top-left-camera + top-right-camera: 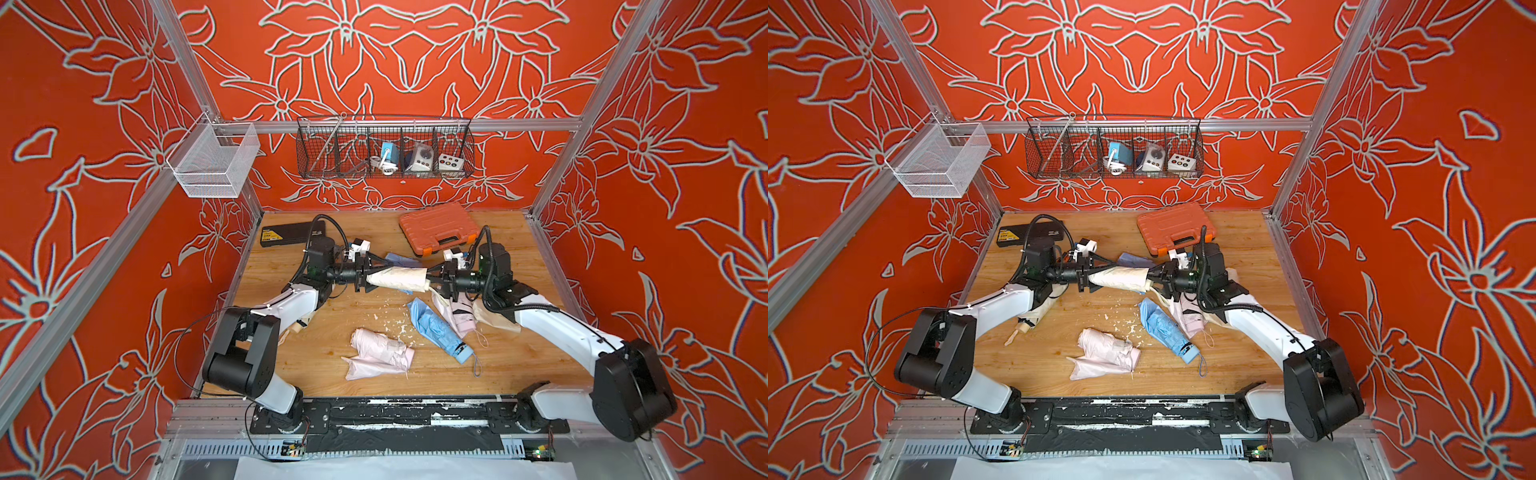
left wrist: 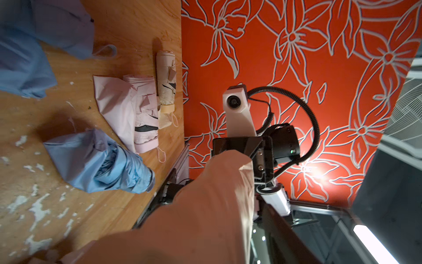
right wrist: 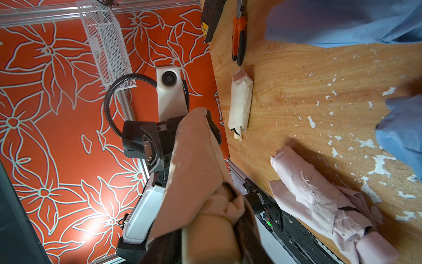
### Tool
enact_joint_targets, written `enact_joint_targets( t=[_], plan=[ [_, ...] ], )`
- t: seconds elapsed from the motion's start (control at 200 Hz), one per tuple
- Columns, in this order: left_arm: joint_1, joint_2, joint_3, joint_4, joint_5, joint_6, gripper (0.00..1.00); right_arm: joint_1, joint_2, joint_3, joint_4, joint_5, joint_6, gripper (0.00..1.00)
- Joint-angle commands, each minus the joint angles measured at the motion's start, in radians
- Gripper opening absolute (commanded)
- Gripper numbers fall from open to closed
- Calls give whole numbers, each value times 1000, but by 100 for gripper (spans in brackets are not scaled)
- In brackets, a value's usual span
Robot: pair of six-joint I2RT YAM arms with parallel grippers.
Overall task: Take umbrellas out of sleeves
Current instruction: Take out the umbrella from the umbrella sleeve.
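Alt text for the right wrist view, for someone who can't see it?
A cream umbrella in its sleeve fills the foreground, its handle end held by the right gripper and its far end at the left gripper. Beyond, on the wooden table, lie another sleeved umbrella, a pink umbrella and orange-handled pliers.

The wooden table (image 1: 519, 353) is scuffed, with white flecks over its middle; at the back lie an orange case (image 1: 436, 226) and a black case (image 1: 291, 233), with orange-handled pliers (image 3: 238, 34) just beside the black one. Toward the front a pink umbrella (image 1: 380, 345) lies touching a flat pink sleeve (image 1: 365, 368); near it is a blue umbrella (image 1: 451, 343), out of its sleeve (image 1: 417, 309); at the left edge lies a cream umbrella (image 3: 241, 105), its sleeve on.
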Motion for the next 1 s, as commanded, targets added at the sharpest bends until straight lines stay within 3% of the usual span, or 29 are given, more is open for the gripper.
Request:
enact_joint_targets(
  t=[0.0, 0.44, 0.721, 0.991],
  plan=[
    [24, -50, 24, -98, 22, 111, 77, 5, -13, 49, -1, -55, -42, 5],
    [78, -111, 5, -262, 4, 257, 98, -8, -25, 60, -53, -77, -99, 4],
    [80, -150, 72, -522, -43, 504, 98, -13, -1, 114, -95, -145, -151, 4],
    [94, -179, 50, -503, -30, 482, 98, -13, 39, 232, -293, -197, -309, 3]
  ],
)
